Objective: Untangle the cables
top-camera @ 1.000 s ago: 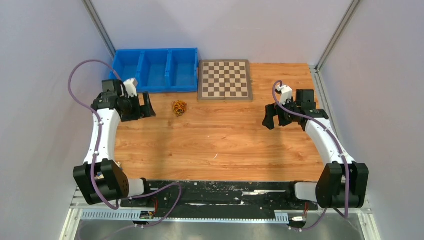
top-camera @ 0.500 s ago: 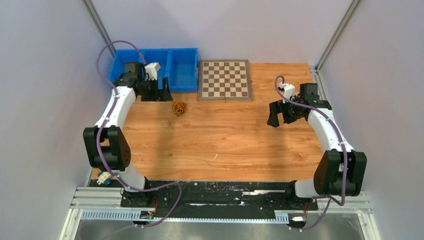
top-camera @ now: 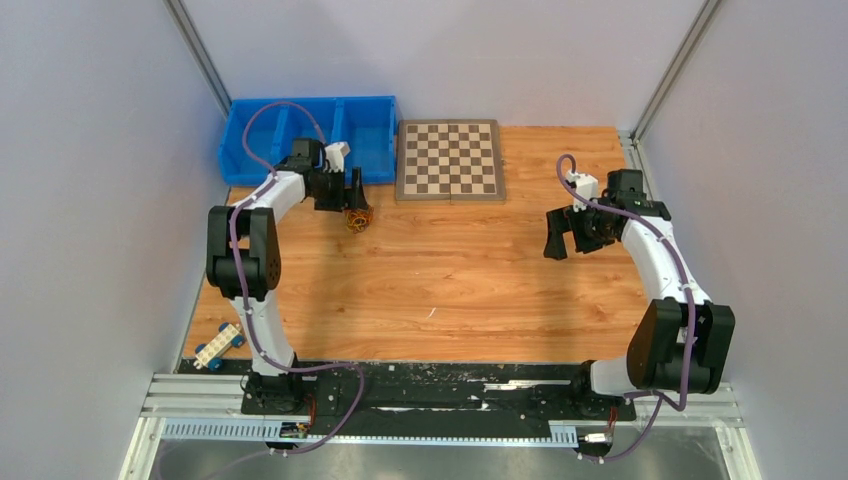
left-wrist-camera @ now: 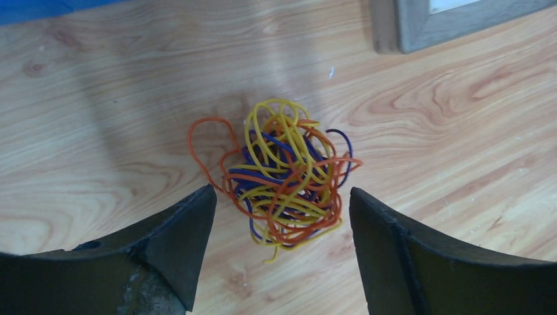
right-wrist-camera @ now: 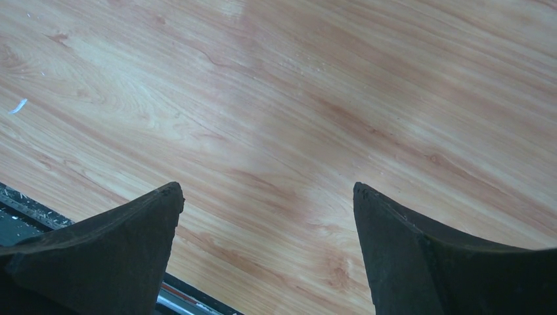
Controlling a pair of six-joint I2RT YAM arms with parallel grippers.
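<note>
Beside chessboard (top-camera: 450,160) corner: cables (left-wrist-camera: 286,174) balled | left gripper (left-wrist-camera: 282,191) spread wide, flanking them | right gripper (right-wrist-camera: 268,187) spread above table (right-wrist-camera: 328,98) near edge

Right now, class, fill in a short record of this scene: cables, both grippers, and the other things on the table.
Cables: one tangled ball of yellow, orange and dark purple wires, lying on the wooden table
Left gripper: open, jaws either side of the ball, not closed on it
Right gripper: open, above bare wood, holding nothing
Far edge: blue bin with three compartments, chessboard beside it
Near left edge: small white item with blue wheels
</note>
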